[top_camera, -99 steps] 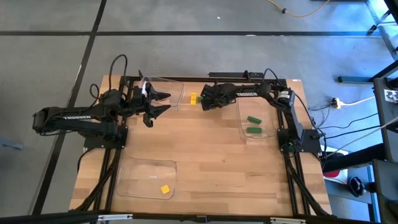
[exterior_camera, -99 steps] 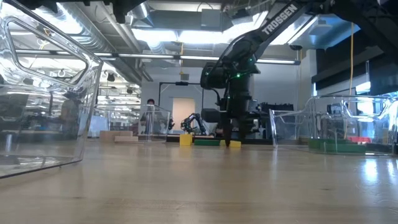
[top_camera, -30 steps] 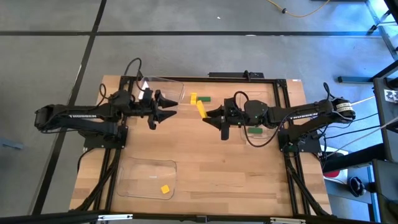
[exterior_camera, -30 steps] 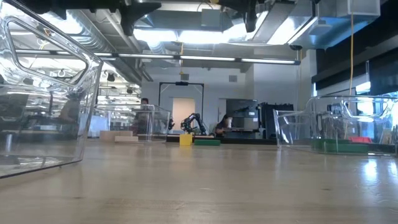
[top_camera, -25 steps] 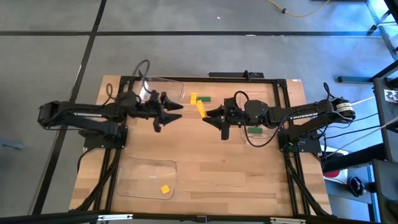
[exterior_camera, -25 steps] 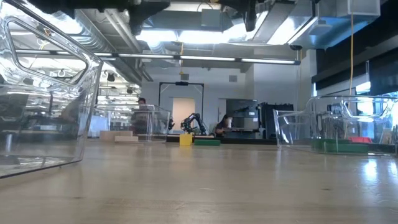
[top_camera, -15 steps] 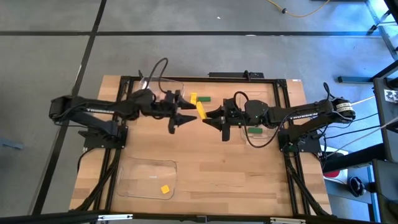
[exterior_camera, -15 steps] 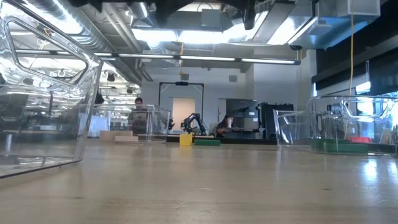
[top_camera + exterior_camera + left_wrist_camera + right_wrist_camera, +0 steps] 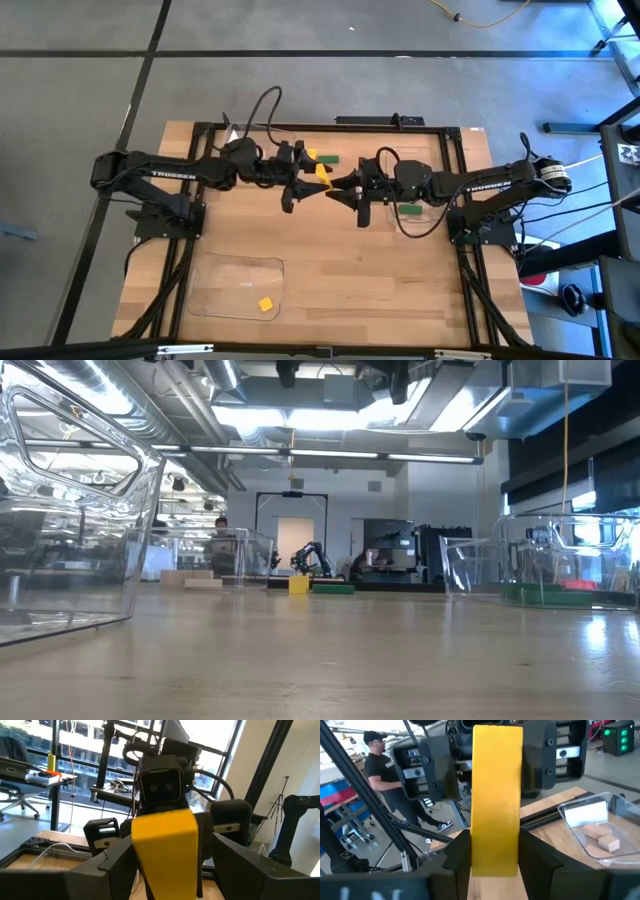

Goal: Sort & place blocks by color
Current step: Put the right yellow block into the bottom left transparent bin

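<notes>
A yellow bar block (image 9: 322,173) hangs in the air over the table's middle, in my right gripper (image 9: 338,188), which is shut on it. It stands upright in the middle of the right wrist view (image 9: 497,795). My left gripper (image 9: 303,188) is open at the bar's other end. In the left wrist view its fingers (image 9: 115,865) stand on either side of the bar (image 9: 165,845) with gaps showing. A yellow block (image 9: 311,157) and a green block (image 9: 329,158) lie on the table by the far edge. My right gripper pinches the yellow bar between its two fingers at the end nearest its wrist (image 9: 496,862). It comes in level from the table's right. The bar is lifted clear of the table and sticks out past the fingertips toward my left gripper.
Green blocks (image 9: 408,210) lie in the clear tray on the right. A yellow cube (image 9: 265,304) sits in the near-left tray (image 9: 235,270). Tan blocks (image 9: 597,837) lie in the far-left tray. The low view shows the two loose blocks (image 9: 299,584) far off and tray walls (image 9: 70,510) close by.
My left arm has swung toward the table's right, away from the far-left tray, until its open fingers stand around the free end of the yellow bar. My right gripper has lifted the bar and brought it over the table's middle.
</notes>
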